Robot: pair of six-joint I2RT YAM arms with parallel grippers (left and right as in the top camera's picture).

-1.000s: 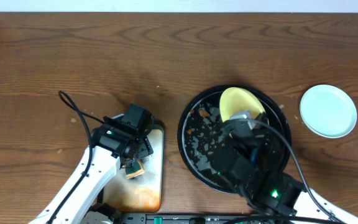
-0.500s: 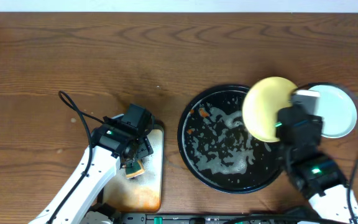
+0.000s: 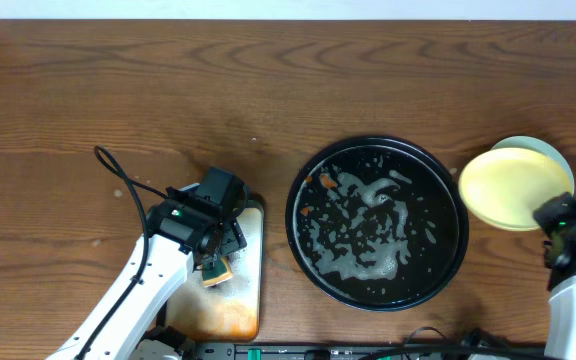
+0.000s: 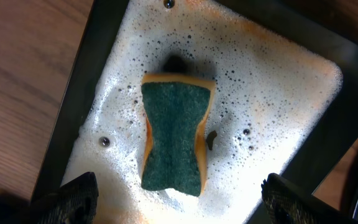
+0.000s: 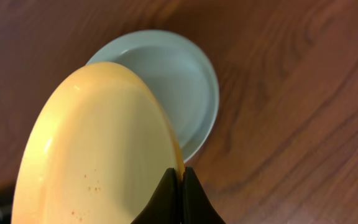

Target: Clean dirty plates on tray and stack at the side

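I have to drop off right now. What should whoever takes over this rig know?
Left hand: open, holding nothing, over the sponge, which lies in the foam on the metal tray.
Right hand: shut on the rim of the yellow plate, held tilted above the mint plate, which sits on the table right of the black tray.
Done: the black tray holds no plates, only soapy flecks and a few orange scraps.
Left: lower the yellow plate onto the mint plate and release. A few faint orange specks show on the yellow plate; worth checking.
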